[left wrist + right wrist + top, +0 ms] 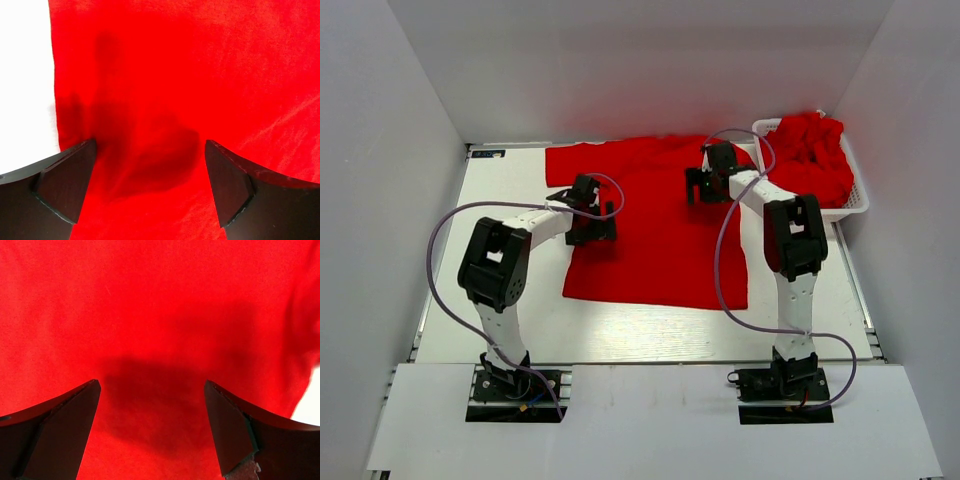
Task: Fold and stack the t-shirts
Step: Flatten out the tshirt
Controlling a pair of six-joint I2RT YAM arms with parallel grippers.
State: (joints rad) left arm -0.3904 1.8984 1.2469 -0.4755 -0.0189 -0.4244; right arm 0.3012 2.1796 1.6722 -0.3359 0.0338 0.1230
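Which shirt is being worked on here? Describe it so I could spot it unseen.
Look at the middle of the white table. A red t-shirt lies spread flat there, with the left pincer and right pincer open above it. The other red shirts sit heaped in the white basket at the far right corner; only this one lies flat.

The t-shirt is showing soft, matt red cloth; the basket is looking like white plastic; the table is appearing smooth.
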